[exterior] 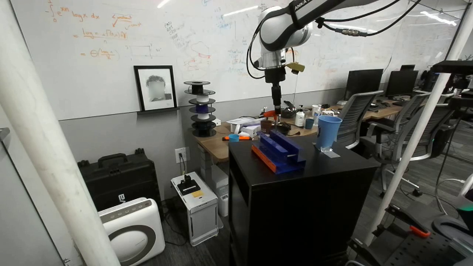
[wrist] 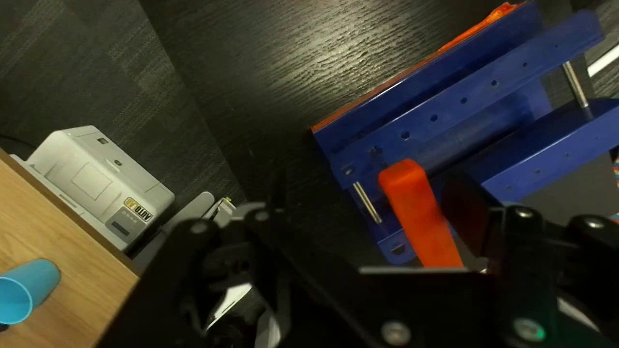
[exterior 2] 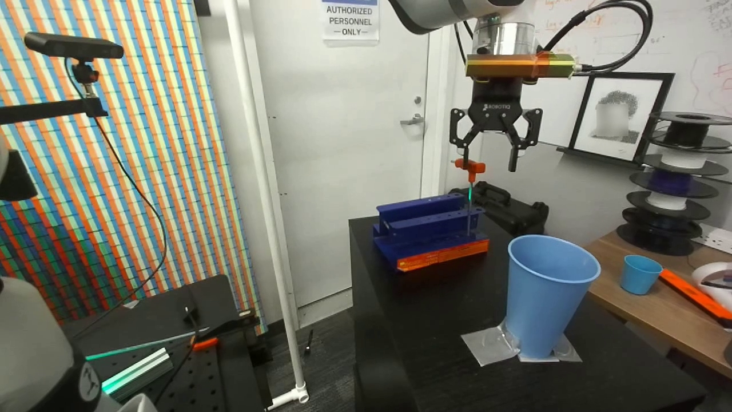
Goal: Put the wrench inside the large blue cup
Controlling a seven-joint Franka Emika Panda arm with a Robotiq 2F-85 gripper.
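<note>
"So, how does our gripper (exterior 2: pixel 489 166) stand?"

"Fingers spread, gripping nothing we can see."

"And our wrench (exterior 2: pixel 472 177)?"

"Upright in the blue holder (exterior 2: pixel 429 225) by the far edge of the counter (exterior 2: pixel 434 297), in an exterior view, its handle (exterior 2: pixel 477 167) beside 1 finger, not centred; whether touching, we can't tell. We'd judge a sideways shift is needed."

"Our large blue cup (exterior 2: pixel 546 297)?"

"Toward the near right corner."

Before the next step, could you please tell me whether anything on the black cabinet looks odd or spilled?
Only the wrinkled, tape-like patches at the foot of the large blue cup: a cup usually stands loose, so they look odd, though perhaps they steady it. I see nothing spilled.
</note>
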